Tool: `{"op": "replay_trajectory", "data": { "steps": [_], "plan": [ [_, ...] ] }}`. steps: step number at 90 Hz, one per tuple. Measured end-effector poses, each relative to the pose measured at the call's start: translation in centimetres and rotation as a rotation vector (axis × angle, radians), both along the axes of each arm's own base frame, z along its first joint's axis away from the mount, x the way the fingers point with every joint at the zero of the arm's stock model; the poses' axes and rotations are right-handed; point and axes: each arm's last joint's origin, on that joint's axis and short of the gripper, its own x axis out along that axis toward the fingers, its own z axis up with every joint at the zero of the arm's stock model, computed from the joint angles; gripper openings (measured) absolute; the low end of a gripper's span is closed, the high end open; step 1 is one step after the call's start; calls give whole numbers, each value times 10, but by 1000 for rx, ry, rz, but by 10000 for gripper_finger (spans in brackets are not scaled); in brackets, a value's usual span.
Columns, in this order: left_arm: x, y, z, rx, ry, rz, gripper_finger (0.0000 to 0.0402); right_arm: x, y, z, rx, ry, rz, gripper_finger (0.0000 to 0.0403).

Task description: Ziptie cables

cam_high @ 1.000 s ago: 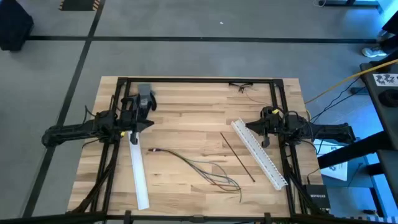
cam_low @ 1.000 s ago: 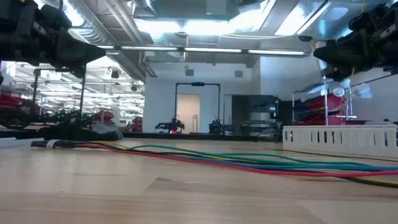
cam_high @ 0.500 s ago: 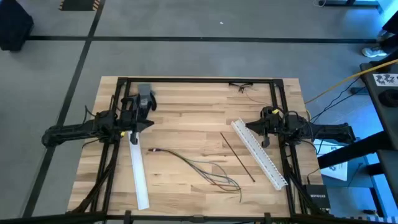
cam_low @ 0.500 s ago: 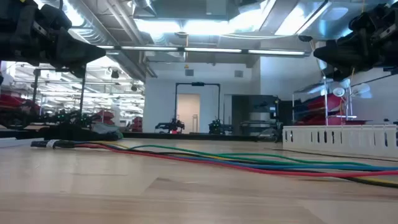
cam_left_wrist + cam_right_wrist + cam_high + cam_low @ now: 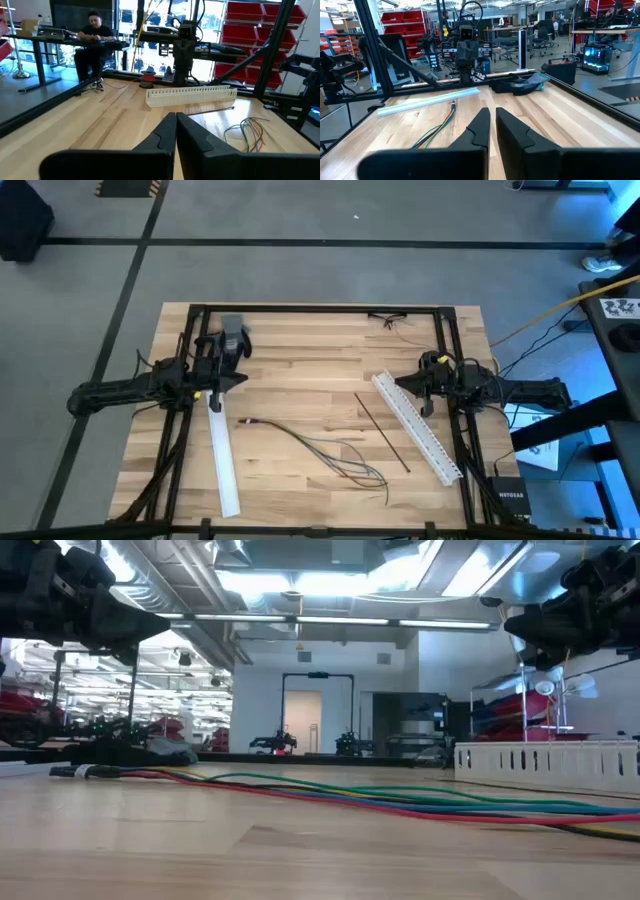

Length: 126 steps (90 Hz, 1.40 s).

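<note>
1. Two arms wait at opposite edges of the tabletop point(image 5: 300, 380) in the high view: left gripper point(image 5: 238, 379) and right gripper point(image 5: 399, 383) both hover empty. The cables point(image 5: 330, 452) lie loose mid-table; the ziptie point(image 5: 382, 432) lies just beside them, near a white strip point(image 5: 418, 428).
2. Low view: the cables point(image 5: 400, 802) rest flat, untouched.
3. Left wrist view: fingers point(image 5: 165, 135) pressed together, holding nothing.
4. Right wrist view: fingers point(image 5: 479, 127) a narrow gap apart, empty.

Nothing seems started. The next move likely calls for spreading the fingers and reaching for the ziptie or gathering the wires.
</note>
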Motion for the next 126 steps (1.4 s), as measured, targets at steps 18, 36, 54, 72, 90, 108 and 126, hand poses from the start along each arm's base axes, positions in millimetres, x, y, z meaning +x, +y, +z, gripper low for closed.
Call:
{"op": "replay_trajectory", "data": {
  "steps": [18,36,54,72,90,108,126],
  "plan": [
    [0,0,3,20,-29,0,5,0,0,0,0,-1,0,24],
    [-1,1,10,-26,-111,13,5,0,0,5,6,-48,0,24],
    [-1,4,9,-7,-96,77,5,0,-1,7,9,-68,-47,24],
    [0,10,5,-47,-58,152,5,-5,-4,25,122,-282,-138,24],
    [3,16,0,-49,8,213,5,-15,-8,52,-45,-456,-288,24],
    [6,21,-3,-39,49,250,5,-17,-8,94,-116,-327,-310,24],
    [8,23,2,-13,14,255,5,17,-8,135,-72,7,-279,47]
  ]
}}
